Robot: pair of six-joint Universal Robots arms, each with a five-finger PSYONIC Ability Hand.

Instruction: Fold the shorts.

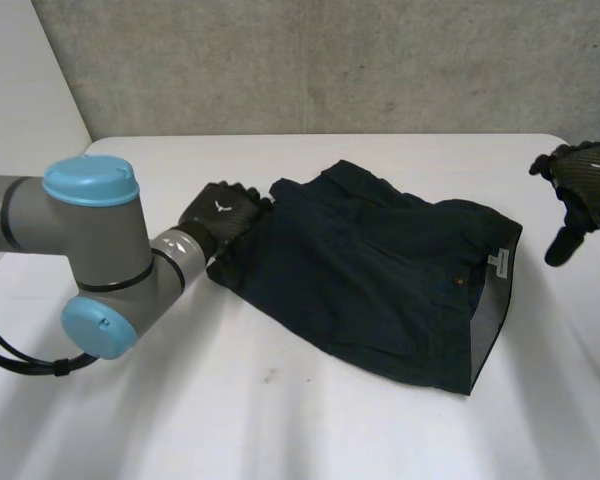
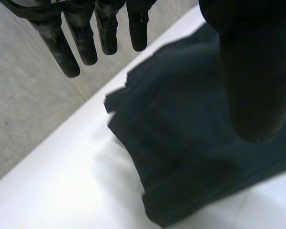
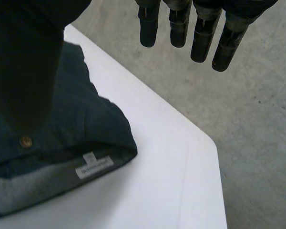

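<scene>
One pair of dark navy shorts (image 1: 380, 280) lies flat near the middle of the white bench (image 1: 230, 410). The waistband (image 1: 492, 300) is at the end nearer the right hand, and the leg hems are at the end nearer the left hand. Inside the open waistband the paler lining shows, with one white label (image 1: 499, 263) and, just beside it on the dark cloth, one small brown button (image 1: 460, 282). In the right wrist view, the label (image 3: 94, 168) and button (image 3: 25, 141) sit close together at the waistband corner.

There are two hands. The left hand (image 1: 223, 215) is at the hem end of the shorts, against the corner farthest from the waistband. In its own wrist view, its fingers (image 2: 86, 43) hang straight and spread apart, and its thumb (image 2: 257, 71) is over the dark cloth. The fingers do not curl round anything, so the hand is open and empty. I cannot tell whether it touches the cloth. The left arm (image 1: 70, 240) runs out from the hem end of the shorts, with two light-blue caps (image 1: 90, 180) showing on it.

The right hand (image 1: 585, 185) is off the waistband end of the shorts, well apart from the cloth. Its fingers (image 3: 202, 33) are straight and its thumb (image 3: 28, 62) is extended, so this hand is also open and holding nothing.
</scene>
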